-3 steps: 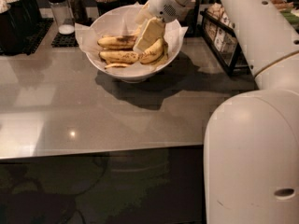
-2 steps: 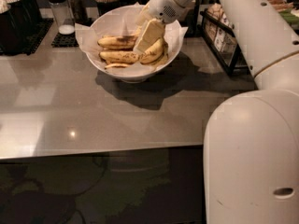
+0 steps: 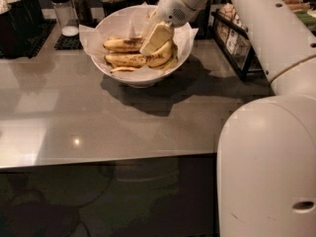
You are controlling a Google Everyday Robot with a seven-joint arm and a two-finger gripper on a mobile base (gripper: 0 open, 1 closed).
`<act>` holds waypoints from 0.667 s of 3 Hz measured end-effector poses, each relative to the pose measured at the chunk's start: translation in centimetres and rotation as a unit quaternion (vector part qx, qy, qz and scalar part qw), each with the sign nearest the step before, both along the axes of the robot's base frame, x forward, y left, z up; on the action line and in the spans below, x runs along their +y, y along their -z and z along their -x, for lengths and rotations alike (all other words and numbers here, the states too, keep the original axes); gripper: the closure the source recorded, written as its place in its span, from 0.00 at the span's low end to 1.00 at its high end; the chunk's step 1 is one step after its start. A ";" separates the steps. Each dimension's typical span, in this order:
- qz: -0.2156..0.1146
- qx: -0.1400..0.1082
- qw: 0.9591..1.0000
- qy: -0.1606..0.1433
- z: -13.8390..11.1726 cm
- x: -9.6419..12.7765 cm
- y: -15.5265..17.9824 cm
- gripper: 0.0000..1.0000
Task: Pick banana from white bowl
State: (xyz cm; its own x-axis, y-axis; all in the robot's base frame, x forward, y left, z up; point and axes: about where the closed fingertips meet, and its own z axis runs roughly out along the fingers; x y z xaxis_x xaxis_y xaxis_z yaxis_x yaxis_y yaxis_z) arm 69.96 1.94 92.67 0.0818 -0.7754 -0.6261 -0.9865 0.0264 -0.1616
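Since a second before, almost nothing had moved: the gripper [image 3: 154, 41] stayed low over the right half of the white bowl [image 3: 112, 69], and the fruit lay as it had.

No writing could be read. The packets in the black wire basket [image 3: 236, 47] at the right carried print too small to make out.

The banana [image 3: 126, 59] lay in the middle of the white bowl on the crinkled paper liner [image 3: 89, 36]. Its long axis ran nearly straight across the view from left to right. Its dark left end pointed toward the bowl's left wall and its right end ran under the gripper. It was yellow with heavy brown speckling. Other bananas [image 3: 122, 44] lay beside it: one just behind and roughly parallel, one curving along the right side of the bowl, and a thin one at the front.

The gripper came down from the white arm [image 3: 269, 28] at a slant, upper right to lower left. Its pale flat face lay across the right ends of the fruit. It appeared to touch the pile, but which piece it touched could not be told. The gripper was partly open, but it could not be told whether it held anything.

The bowl stood at the far side of the grey table [image 3: 98, 122], near a glass shaker [image 3: 64, 15] on a black mat [image 3: 68, 42]
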 end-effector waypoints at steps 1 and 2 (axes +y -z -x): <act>0.006 -0.005 1.000 0.002 0.0 -0.2 0.0 0.86; 0.018 -0.013 1.000 0.001 0.3 -0.8 -0.5 1.00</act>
State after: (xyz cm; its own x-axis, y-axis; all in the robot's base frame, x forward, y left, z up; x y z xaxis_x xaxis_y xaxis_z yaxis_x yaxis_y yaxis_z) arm 69.61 1.14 93.19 0.0964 -0.7978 -0.5952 -0.9818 0.0222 -0.1888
